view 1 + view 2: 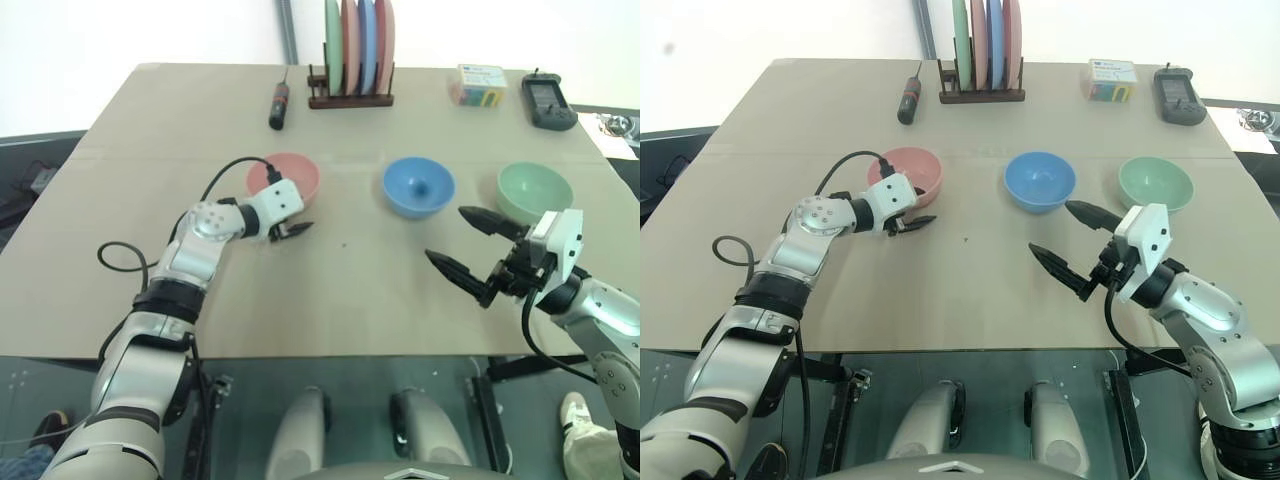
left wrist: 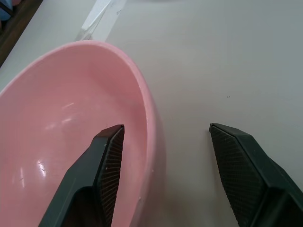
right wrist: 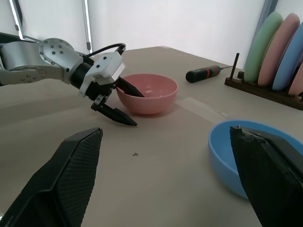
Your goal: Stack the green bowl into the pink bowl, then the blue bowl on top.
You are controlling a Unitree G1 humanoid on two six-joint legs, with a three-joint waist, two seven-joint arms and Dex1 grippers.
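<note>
left gripper (image 1: 908, 214) straddling pink bowl (image 1: 908, 176) rim, jaws apart, not yet clamping, right gripper (image 1: 1070, 242) hovering wide open near blue bowl (image 1: 1039, 181), green bowl (image 1: 1155, 183) sitting beyond

Left claw (image 1: 290, 226) parted and angled downward on a bent arm; right claw (image 1: 467, 243) spread wide, held level

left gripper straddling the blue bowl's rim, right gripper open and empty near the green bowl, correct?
Not quite: the left gripper straddles the pink bowl rim, as the left wrist view shows. The right gripper is open and empty near the green bowl.
</note>
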